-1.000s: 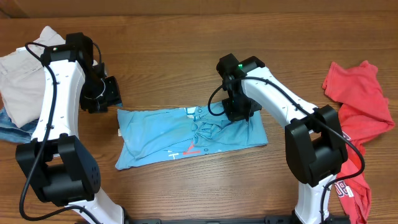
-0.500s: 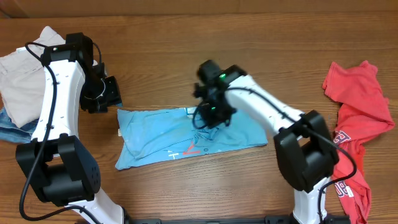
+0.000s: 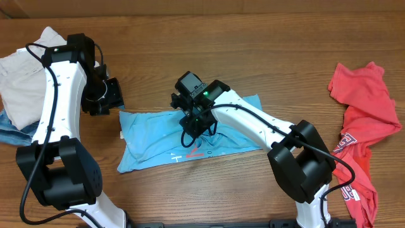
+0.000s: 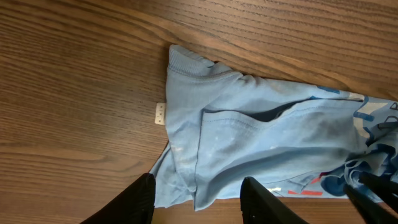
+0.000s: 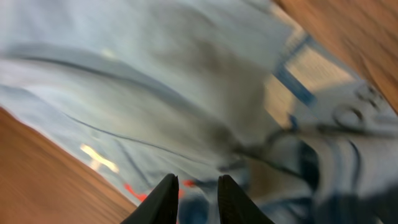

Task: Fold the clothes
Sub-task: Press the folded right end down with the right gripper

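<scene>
The sky-blue T-shirt [image 3: 152,136] lies flat on the wooden table, white and red print near its front edge. Its right part is drawn in toward the middle, with one corner sticking out at the back right. My right gripper [image 3: 193,123] hangs low over the shirt's bunched middle. In the right wrist view, which is blurred, its fingers [image 5: 165,199] stand a narrow gap apart over the blue cloth [image 5: 155,81], right gripper [image 5: 198,196] open. My left gripper [image 3: 112,95] sits at the shirt's back left corner, open and empty [image 4: 199,202], the shirt's left end [image 4: 261,143] in front of it.
A red shirt [image 3: 364,107] lies at the right edge of the table and runs down to the front [image 3: 357,183]. A beige cloth [image 3: 22,82] over something denim-blue [image 3: 9,130] lies at the far left, behind the left arm.
My right gripper has swept left across the blue shirt, which has stayed where it was, and its jaws have gone from shut to slightly apart. The left arm has not moved.
</scene>
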